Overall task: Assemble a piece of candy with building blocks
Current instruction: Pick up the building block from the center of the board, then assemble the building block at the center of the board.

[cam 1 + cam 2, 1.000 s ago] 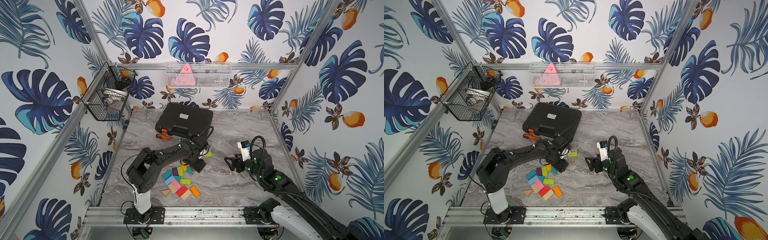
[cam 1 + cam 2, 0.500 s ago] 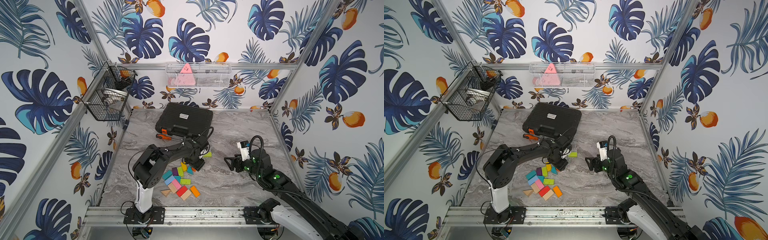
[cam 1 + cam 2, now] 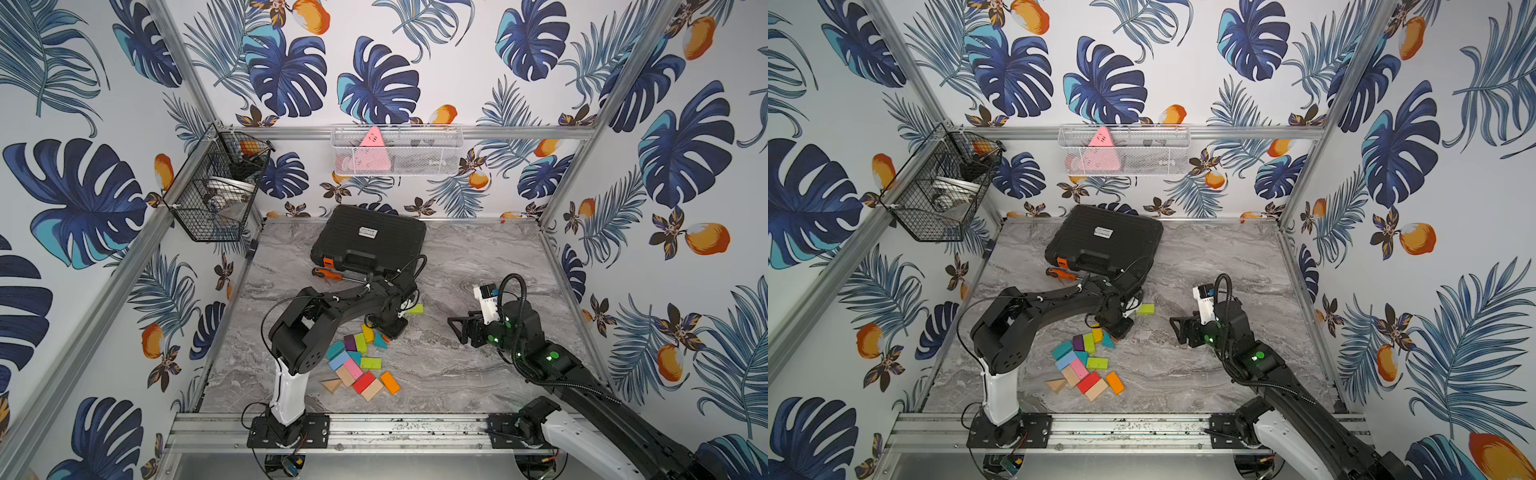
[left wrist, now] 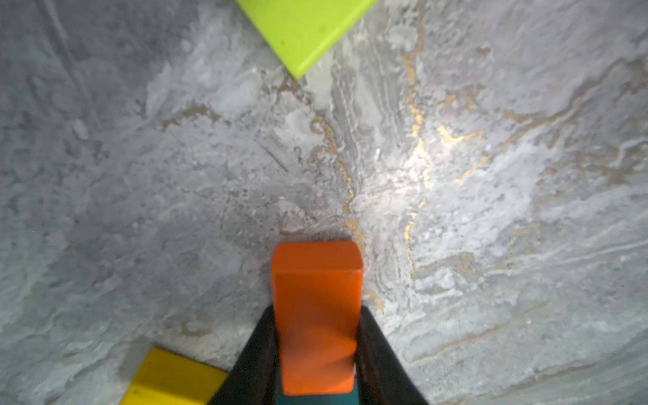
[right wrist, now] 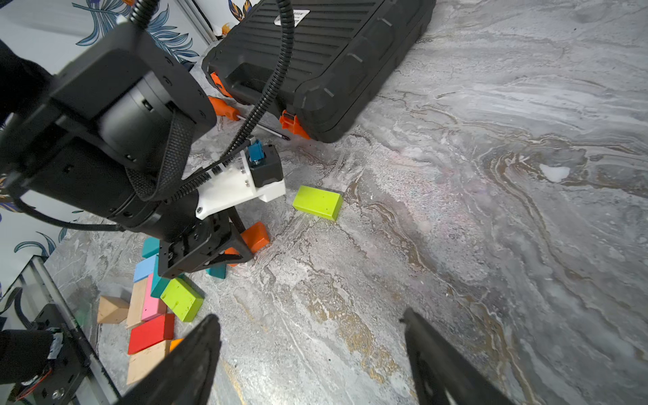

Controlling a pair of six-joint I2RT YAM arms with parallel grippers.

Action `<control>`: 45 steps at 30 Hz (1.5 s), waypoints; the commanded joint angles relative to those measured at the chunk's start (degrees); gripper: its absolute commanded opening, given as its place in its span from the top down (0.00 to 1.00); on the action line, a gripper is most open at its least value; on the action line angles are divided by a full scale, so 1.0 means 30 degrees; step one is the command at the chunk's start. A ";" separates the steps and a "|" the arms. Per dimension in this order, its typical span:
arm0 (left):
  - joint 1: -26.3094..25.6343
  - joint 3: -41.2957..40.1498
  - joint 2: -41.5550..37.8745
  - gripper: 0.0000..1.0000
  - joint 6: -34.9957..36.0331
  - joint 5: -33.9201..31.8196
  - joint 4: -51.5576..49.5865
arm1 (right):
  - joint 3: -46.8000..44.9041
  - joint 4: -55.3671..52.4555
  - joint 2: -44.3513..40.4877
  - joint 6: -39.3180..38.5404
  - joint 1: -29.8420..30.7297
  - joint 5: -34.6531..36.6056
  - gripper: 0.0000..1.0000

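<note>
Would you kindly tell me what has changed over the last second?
The left gripper closed on the orange block beside the pile, its elbow swinging slightly inward. The right gripper stayed open and idle; the loose green block and the pile did not move.

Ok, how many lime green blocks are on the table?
3: lone green block off toward the black case; second green block beside the purple block; third green block by the pink block. The left arm may hide more.
</note>
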 commanded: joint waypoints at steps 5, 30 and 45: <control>-0.0222 0.0403 -0.1342 0.74 0.0660 0.0176 0.0241 | -0.1598 0.2089 0.0119 0.2144 -0.0041 0.1308 0.14; -0.1622 1.2666 0.7041 0.80 1.0950 0.2341 -0.0659 | -0.4064 0.2265 -0.3761 0.2798 -0.0469 0.5125 0.11; -0.1730 1.4450 0.9023 0.80 1.4364 0.0876 -0.2694 | -0.4011 0.2661 -0.3006 0.2680 -0.0466 0.4309 0.11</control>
